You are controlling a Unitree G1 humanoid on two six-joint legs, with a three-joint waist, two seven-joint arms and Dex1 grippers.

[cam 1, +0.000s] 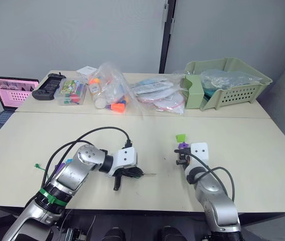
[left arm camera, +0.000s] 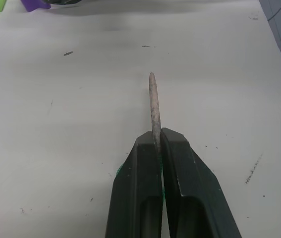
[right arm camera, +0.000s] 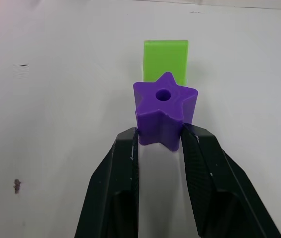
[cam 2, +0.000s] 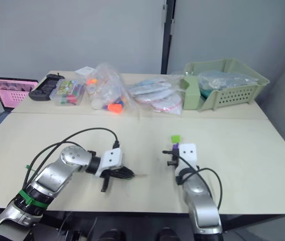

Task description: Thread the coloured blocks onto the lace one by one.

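Note:
My left gripper is shut on the lace, whose stiff pale tip pokes out past the fingertips, low over the table. In the left eye view that gripper sits left of centre, and the thin green lace trails back to a loose end at the table's left. My right gripper is shut on a purple star-shaped block with its hole facing the camera. A lime green block lies on the table just beyond it. The right gripper is about a hand's width right of the lace tip.
A laptop stands off the table, beside its left edge. On the far table stand a black controller, a clear box of coloured pieces, plastic bags with orange pieces, more bags and a pale green basket. Black cables loop over both arms.

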